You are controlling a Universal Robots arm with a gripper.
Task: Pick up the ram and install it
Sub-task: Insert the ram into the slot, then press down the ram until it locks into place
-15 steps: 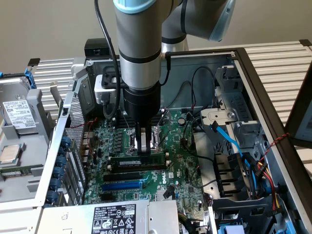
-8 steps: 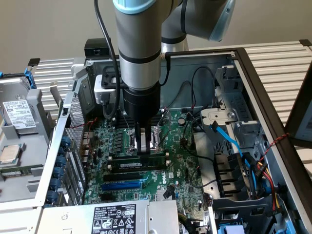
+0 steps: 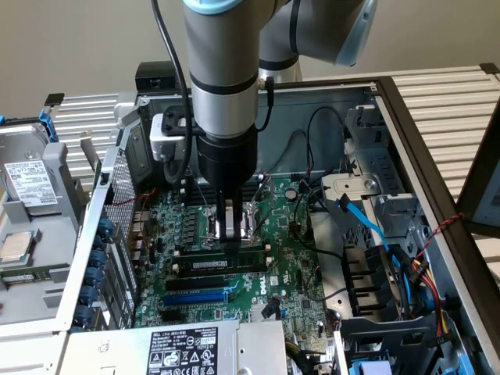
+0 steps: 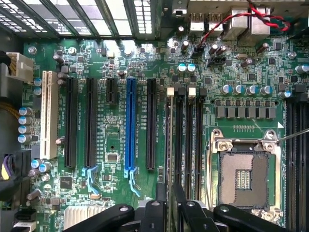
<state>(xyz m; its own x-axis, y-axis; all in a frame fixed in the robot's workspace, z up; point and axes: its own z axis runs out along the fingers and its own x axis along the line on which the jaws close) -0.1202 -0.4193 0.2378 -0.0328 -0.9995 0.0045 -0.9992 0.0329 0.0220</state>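
The ram [image 3: 219, 263] is a long green stick with a white label. It stands on edge in one of the black memory slots [image 4: 190, 140] on the motherboard. In the wrist view the ram [image 4: 168, 145] appears edge-on as a thin line running toward the fingers. My gripper [image 3: 231, 236] hangs straight down over the ram's middle. In the wrist view my gripper [image 4: 170, 212] is open, its fingers a little apart on either side of the stick's top edge. I cannot tell whether the stick is fully seated.
A blue expansion slot [image 4: 130, 125] and other black slots lie beside the ram. The bare processor socket [image 4: 244, 176] is on the other side. Cables [image 3: 375, 234] and drive bays crowd the exterior view's right, and a hard drive [image 3: 27, 183] sits at its left.
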